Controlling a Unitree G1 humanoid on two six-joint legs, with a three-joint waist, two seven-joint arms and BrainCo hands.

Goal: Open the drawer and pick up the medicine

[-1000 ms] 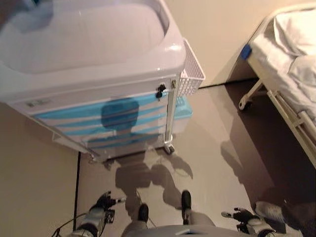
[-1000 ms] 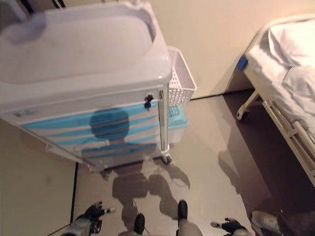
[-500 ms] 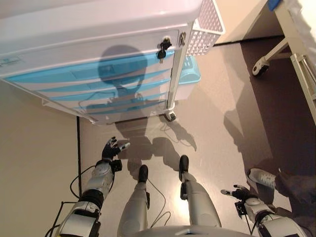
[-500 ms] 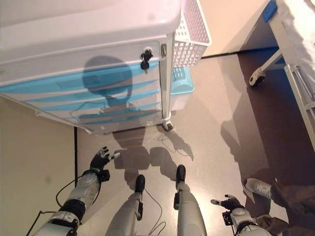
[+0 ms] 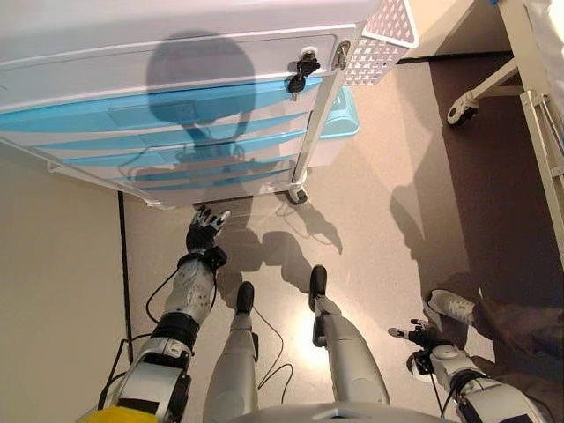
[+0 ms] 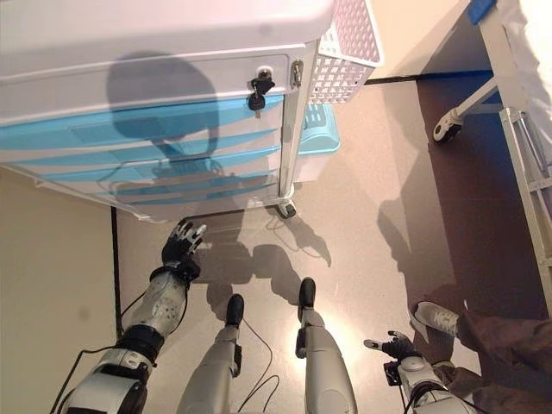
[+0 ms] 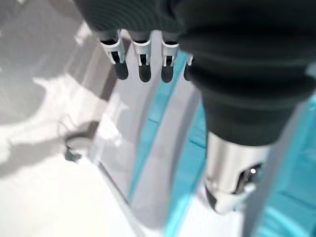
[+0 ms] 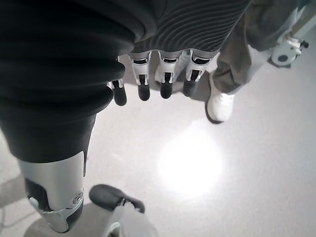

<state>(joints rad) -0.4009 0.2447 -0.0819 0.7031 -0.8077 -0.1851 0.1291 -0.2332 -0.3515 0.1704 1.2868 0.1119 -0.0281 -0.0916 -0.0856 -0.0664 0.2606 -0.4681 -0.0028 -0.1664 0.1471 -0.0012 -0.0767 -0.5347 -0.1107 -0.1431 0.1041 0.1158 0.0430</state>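
Cart drawers (image 5: 176, 132) closed, so medicine hidden.

Bystander items around the cart

A white basket (image 5: 385, 41) and a blue bin (image 5: 337, 119) are seen well beyond the right hand; a person's shoe (image 5: 451, 307) lies just beside it.

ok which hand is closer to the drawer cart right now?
Left. The left hand is raised with open fingers just below the cart's blue drawers, not touching them. The right hand hangs low, far off to the cart's right, near a person's white shoe.
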